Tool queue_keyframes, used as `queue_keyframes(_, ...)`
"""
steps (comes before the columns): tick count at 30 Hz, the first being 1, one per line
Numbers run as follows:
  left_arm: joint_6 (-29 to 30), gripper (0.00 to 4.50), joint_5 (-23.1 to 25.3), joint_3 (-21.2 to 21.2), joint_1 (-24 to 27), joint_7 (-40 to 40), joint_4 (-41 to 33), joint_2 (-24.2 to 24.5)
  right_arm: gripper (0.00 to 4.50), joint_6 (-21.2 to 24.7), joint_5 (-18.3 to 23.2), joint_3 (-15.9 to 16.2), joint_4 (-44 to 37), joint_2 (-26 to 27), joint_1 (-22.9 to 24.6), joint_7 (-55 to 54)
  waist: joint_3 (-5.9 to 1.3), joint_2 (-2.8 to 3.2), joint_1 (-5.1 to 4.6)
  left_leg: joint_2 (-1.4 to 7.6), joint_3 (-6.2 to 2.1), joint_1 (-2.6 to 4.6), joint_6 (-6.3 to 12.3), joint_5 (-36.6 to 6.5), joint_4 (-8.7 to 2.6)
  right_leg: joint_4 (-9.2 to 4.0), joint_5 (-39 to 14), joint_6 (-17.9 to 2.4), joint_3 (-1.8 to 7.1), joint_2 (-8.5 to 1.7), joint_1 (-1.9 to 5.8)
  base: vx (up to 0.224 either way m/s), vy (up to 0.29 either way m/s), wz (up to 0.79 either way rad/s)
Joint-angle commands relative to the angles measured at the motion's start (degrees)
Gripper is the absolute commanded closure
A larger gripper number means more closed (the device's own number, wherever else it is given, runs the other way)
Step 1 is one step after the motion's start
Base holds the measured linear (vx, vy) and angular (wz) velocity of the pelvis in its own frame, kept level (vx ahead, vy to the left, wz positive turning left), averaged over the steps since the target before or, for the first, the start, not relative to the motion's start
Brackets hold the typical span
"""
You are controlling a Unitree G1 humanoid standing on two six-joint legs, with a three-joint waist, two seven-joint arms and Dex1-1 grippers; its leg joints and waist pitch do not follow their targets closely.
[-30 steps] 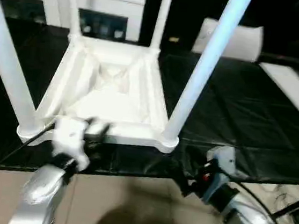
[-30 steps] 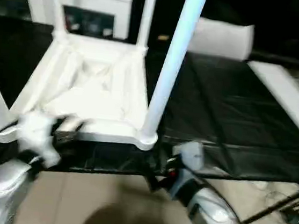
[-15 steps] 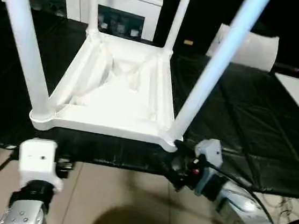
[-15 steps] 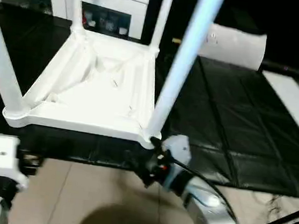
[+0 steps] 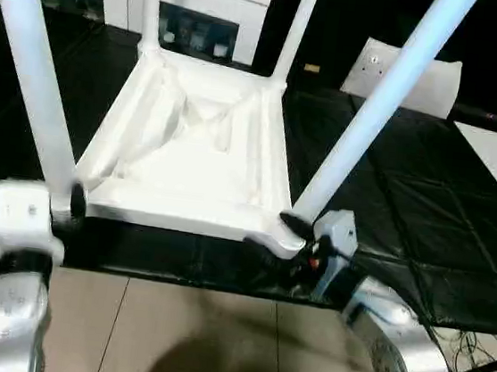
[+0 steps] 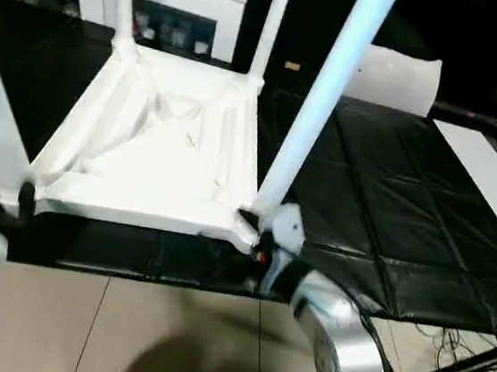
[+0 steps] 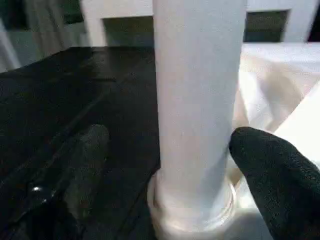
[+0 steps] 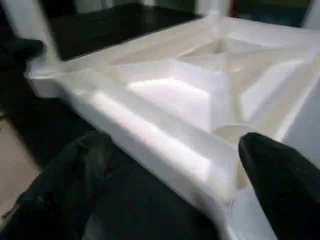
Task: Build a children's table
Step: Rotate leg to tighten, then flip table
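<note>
Presently, findings by item:
Children's table (image 5: 199, 158): upside down on the black-covered bench (image 5: 425, 215), ribbed underside up.
Corner sockets: each holds an upright leg.
Left gripper (image 7: 165, 165): jaws apart, either side of the near-left leg (image 7: 199, 100), not clamped.
Right gripper (image 8: 175, 170): jaws apart, straddling the rim at the near-right leg (image 5: 378, 111).

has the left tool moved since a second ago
Yes. The left tool has shifted outward along the upside-down children's table, from its near edge to the near-left leg, which now stands between its fingers.
</note>
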Motion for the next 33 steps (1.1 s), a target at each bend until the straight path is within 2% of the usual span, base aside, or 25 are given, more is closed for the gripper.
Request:
queue_keyframes(1, 0.28, 0.07, -1.59, -1.10, -1.37, -1.68, 2.06, 0.27, 0.00, -1.65, -2.02, -4.94, 3.14, -0.89, -1.19, -5.02, -2.12, 2.06, -0.04, 2.75, -0.85, 0.94, -3.03, -13.03, -5.44, -3.60, -2.28, -7.62, 2.67, -3.70, 1.25, 0.000, 0.000, 0.00)
queue_keyframes(3, 0.45, 0.07, -1.69, -1.49, -1.99, -1.82, 2.67, 0.43, 0.00, -1.91, -2.57, -5.68, 4.20, -1.10, -1.64, -6.41, -2.09, 2.08, 0.09, 2.75, -0.71, 1.26, -3.30, -14.53, -5.42, -3.86, -4.42, -7.33, 2.74, -3.68, 0.91, 0.000, 0.000, 0.00)
queue_keyframes(5, 0.72, 0.07, -1.80, -2.50, -3.99, -2.04, 4.78, 0.35, 0.00, -3.15, -4.09, -6.18, 6.01, -2.47, -2.32, -7.37, -1.97, 2.12, 0.13, 2.74, -0.71, 1.20, -3.70, -16.77, -5.56, -4.17, -7.74, -6.71, 2.76, -3.68, 0.85, 0.000, 0.000, 0.00)
queue_keyframes(6, 0.38, 0.07, -1.99, -2.89, -4.69, -2.45, 5.73, 0.32, 0.00, -3.40, -4.13, -5.71, 5.84, -2.85, -2.25, -6.40, -1.99, 1.79, 0.14, 2.73, -0.68, 1.23, -3.61, -17.44, -5.53, -4.35, -9.30, -6.27, 2.80, -3.78, 0.81, 0.000, 0.000, 0.00)
queue_keyframes(8, -0.69, 0.07, -3.74, -3.26, -5.90, -4.00, 7.10, -0.17, 0.00, -3.60, -3.75, -4.78, 5.25, -3.19, -2.01, -4.40, -1.99, 1.68, 0.16, 2.80, -0.76, 0.98, -3.27, -17.45, -5.57, -4.49, -10.64, -5.74, 2.81, -3.92, 0.96, 0.000, 0.000, 0.00)
queue_keyframes(9, -0.88, 0.07, -4.13, -3.68, -6.25, -4.82, 7.39, -0.12, 0.00, -3.52, -3.33, -4.21, 4.81, -3.22, -1.86, -3.25, -1.99, 1.68, 0.16, 2.80, -0.76, 0.98, -3.27, -17.45, -5.57, -4.49, -10.64, -5.74, 2.81, -3.92, 0.96, 0.000, 0.000, 0.00)
queue_keyframes(11, -1.18, 0.41, -4.29, -4.53, -6.63, -5.88, 7.71, -0.01, 0.00, -3.26, -2.49, -2.93, 3.72, -3.25, -1.49, -0.92, -2.09, 1.69, 0.08, 2.95, -0.78, 0.83, -2.94, -16.22, -5.56, -4.33, -9.35, -6.24, 2.79, -3.95, 0.99, 0.000, 0.000, 0.00)
queue_keyframes(12, -1.34, 0.41, -4.61, -4.85, -6.81, -6.27, 7.90, 0.00, 0.00, -3.27, -1.96, -2.13, 3.18, -3.25, -1.33, 0.37, -2.11, 1.38, 0.04, 2.98, -0.70, 0.81, -2.56, -15.96, -5.48, -4.33, -8.77, -6.46, 2.79, -3.92, 1.02, 0.000, 0.000, 0.00)
queue_keyframes(15, -0.51, 0.58, -4.44, -4.87, -7.17, -4.59, 7.96, -0.44, 0.00, -2.43, 0.02, 0.60, 1.34, -3.20, -0.91, 3.90, -2.18, 1.54, 0.08, 3.08, -0.76, 0.75, -2.02, -14.98, -5.51, -4.16, -7.42, -6.74, 2.75, -3.96, 1.15, 0.000, 0.000, 0.00)
queue_keyframes(17, -0.33, 0.88, -4.13, -5.04, -7.23, -3.77, 8.05, -0.44, 0.00, -2.23, 1.33, 2.50, 0.99, -3.19, -1.10, 6.09, -2.23, 1.22, 0.09, 3.11, -0.67, 0.73, -1.51, -13.82, -5.37, -4.03, -6.18, -7.27, 2.75, -3.90, 1.12, 0.000, 0.000, 0.00)
queue_keyframes(18, -0.34, 0.89, -4.08, -5.13, -7.17, -3.82, 8.05, -0.38, 0.00, -2.07, 1.52, 2.95, 1.04, -3.18, -1.29, 6.99, -2.23, 1.11, 0.14, 3.11, -0.62, 0.67, -1.33, -13.20, -5.34, -3.98, -5.87, -7.49, 2.74, -3.90, 1.18, 0.000, 0.000, 0.00)
queue_keyframes(27, 0.04, 1.72, -5.75, -5.42, -6.83, -5.37, 8.46, 0.35, 0.00, -0.24, 2.67, 4.94, 1.39, -4.08, -2.92, 12.01, -2.10, 1.25, 0.31, 3.15, -0.55, 0.88, -1.68, -13.66, -5.46, -4.06, -7.10, -7.62, 2.79, -3.94, 1.03, 0.000, 0.000, 0.00)
queue_keyframes(32, 0.73, 2.17, -5.75, -5.95, -6.62, -5.74, 8.50, 0.65, 0.00, -0.12, 2.82, 5.24, 1.59, -4.05, -3.45, 12.99, -2.11, 1.54, 0.59, 3.19, -0.57, 0.95, -2.20, -13.90, -5.52, -4.05, -6.91, -7.45, 2.80, -3.91, 0.96, 0.000, 0.000, 0.00)
queue_keyframes(33, 0.80, 2.25, -5.79, -6.04, -6.56, -5.75, 8.49, 0.61, 0.00, 0.02, 2.82, 5.18, 1.44, -3.92, -3.47, 13.26, -2.08, 1.41, 0.63, 3.17, -0.55, 0.93, -2.23, -14.21, -5.55, -4.13, -7.20, -7.39, 2.81, -3.91, 0.96, 0.000, 0.000, 0.00)
